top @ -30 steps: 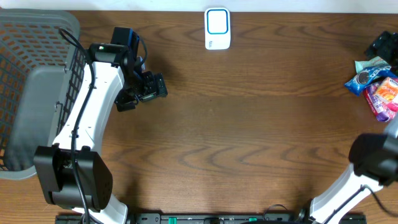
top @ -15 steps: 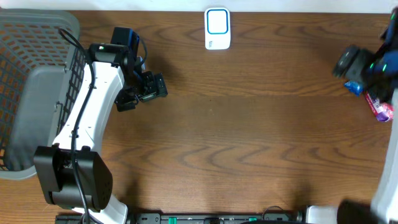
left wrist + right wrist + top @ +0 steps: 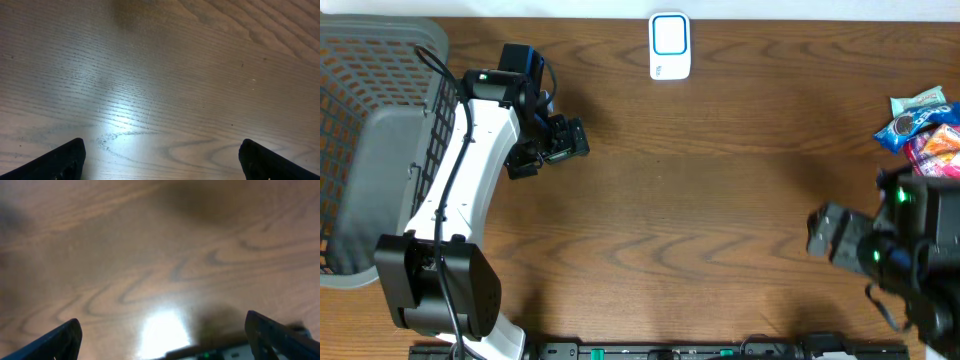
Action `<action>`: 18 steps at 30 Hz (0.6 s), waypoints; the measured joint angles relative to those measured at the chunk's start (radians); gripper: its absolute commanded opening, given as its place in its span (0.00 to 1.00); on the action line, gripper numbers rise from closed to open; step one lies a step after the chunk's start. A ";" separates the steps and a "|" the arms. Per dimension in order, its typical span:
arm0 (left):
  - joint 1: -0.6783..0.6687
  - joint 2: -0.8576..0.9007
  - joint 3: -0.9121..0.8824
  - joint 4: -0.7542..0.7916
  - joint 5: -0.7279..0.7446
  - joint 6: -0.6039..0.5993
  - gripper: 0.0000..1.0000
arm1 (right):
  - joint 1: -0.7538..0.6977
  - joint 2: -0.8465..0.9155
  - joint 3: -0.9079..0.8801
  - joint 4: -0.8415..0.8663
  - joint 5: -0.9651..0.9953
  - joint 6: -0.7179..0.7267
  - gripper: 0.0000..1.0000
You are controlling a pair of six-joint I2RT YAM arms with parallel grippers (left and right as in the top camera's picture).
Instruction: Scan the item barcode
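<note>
Left gripper: the left gripper (image 3: pixel 552 143) hangs over the table's (image 3: pixel 720 200) left part with jaws spread wide and nothing between them; in its wrist view only bare wood lies between the two dark fingertips (image 3: pixel 62 159).
Right gripper: the right gripper (image 3: pixel 828 232) is low on the right side of the overhead view, blurred; its wrist view shows the jaws wide apart over bare wood grain, holding nothing.
Items: the snack packets (image 3: pixel 923 133) lie at the table's right edge, a blue packet (image 3: pixel 910 117) just beside a pink packet (image 3: pixel 940 150); neither gripper touches them. The right arm's dark body sits just below them in the picture.
Scanner: the white scanner (image 3: pixel 669 45) with a blue-framed window sits at the far edge, top centre, well apart from both grippers and from the packets.
Basket: a grey mesh basket (image 3: pixel 360 90) stands at the left edge, beside the left arm.
</note>
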 measured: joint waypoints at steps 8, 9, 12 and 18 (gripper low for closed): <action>0.000 0.000 0.000 0.000 0.000 0.000 0.98 | 0.000 -0.071 -0.005 -0.086 -0.004 0.002 0.99; 0.000 0.000 0.000 0.000 0.000 0.000 0.98 | 0.000 -0.071 -0.006 -0.087 -0.004 0.002 0.99; 0.000 0.000 0.000 0.000 0.000 0.000 0.98 | 0.000 -0.070 -0.006 -0.103 -0.004 0.002 0.99; 0.000 0.000 0.000 0.000 0.000 0.000 0.98 | 0.000 -0.071 -0.007 -0.099 -0.003 0.002 0.99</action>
